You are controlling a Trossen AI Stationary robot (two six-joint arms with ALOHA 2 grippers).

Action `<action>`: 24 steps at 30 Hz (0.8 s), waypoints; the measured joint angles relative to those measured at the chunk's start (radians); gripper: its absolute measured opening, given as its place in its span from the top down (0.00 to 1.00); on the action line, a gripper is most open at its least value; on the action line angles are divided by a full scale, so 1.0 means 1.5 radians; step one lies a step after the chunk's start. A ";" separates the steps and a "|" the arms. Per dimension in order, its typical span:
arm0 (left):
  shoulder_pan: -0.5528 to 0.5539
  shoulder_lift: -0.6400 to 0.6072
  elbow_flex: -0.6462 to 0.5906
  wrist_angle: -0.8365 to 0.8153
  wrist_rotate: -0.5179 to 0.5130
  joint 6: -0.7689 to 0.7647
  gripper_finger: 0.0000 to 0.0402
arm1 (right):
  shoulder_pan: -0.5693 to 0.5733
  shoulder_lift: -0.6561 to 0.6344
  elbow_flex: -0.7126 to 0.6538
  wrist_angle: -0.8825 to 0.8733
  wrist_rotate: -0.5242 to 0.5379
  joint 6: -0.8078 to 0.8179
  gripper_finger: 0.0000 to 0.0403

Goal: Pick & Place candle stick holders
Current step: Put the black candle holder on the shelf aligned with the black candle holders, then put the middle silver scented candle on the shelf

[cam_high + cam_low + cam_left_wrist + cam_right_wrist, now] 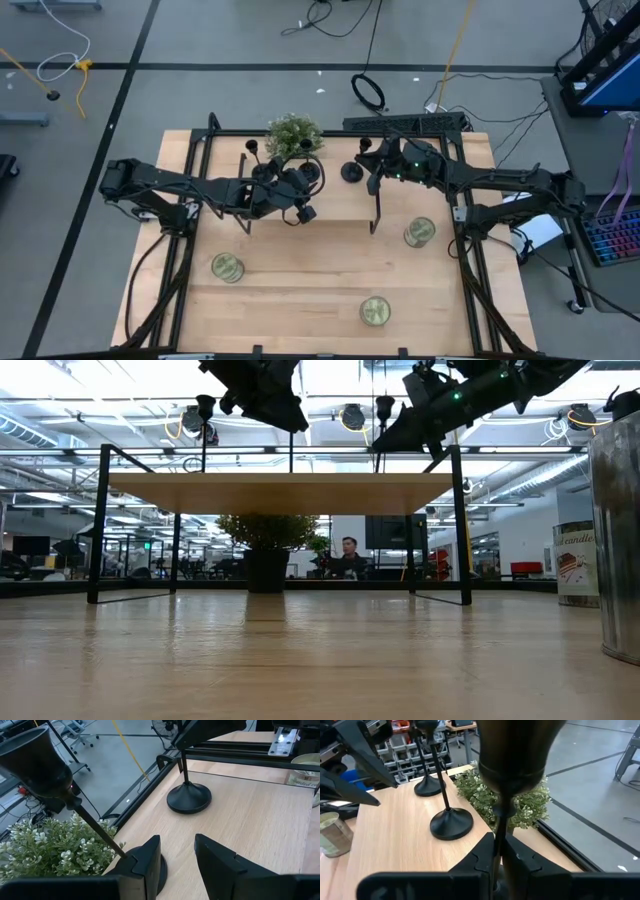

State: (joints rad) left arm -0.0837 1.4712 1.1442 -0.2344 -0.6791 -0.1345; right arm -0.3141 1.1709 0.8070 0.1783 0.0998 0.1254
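Right gripper (pixel 498 865) is pinched on the stem of one holder (pixel 512 755), over the raised shelf (pixel 340 205) at the far right. Left gripper (pixel 177 857) has its fingers spread with nothing between them, just beside a second holder (pixel 35 762) at the shelf's far edge, next to the plant (pixel 293 133). The third holder (pixel 427 782) stands further left on the shelf. Three cans (pixel 228 267) sit on the lower table.

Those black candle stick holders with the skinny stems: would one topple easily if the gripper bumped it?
Probably it tips if knocked near the top: the candle stick holder stands tall on a thin stem. Its wide disc base likely steadies it against low pushes. It looks stiff, so the right gripper, shut on another holder's stem, can probably lift it without it bending.
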 joint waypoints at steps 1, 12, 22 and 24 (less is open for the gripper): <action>0.000 0.000 0.000 0.000 0.000 0.000 0.68 | 0.000 0.000 0.000 0.000 0.000 -0.006 0.95; 0.000 0.000 0.000 0.000 0.000 0.000 0.68 | 0.000 0.001 -0.002 -0.006 0.002 -0.013 0.83; -0.001 0.000 0.000 -0.003 0.001 0.000 0.68 | 0.001 -0.015 -0.001 -0.027 0.002 -0.028 0.69; -0.004 0.000 0.000 -0.008 0.005 0.000 0.68 | 0.001 -0.030 -0.001 -0.060 0.002 -0.030 0.68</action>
State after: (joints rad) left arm -0.0898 1.4712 1.1442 -0.2458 -0.6716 -0.1349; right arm -0.3126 1.1257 0.8051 0.0886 0.1021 0.0811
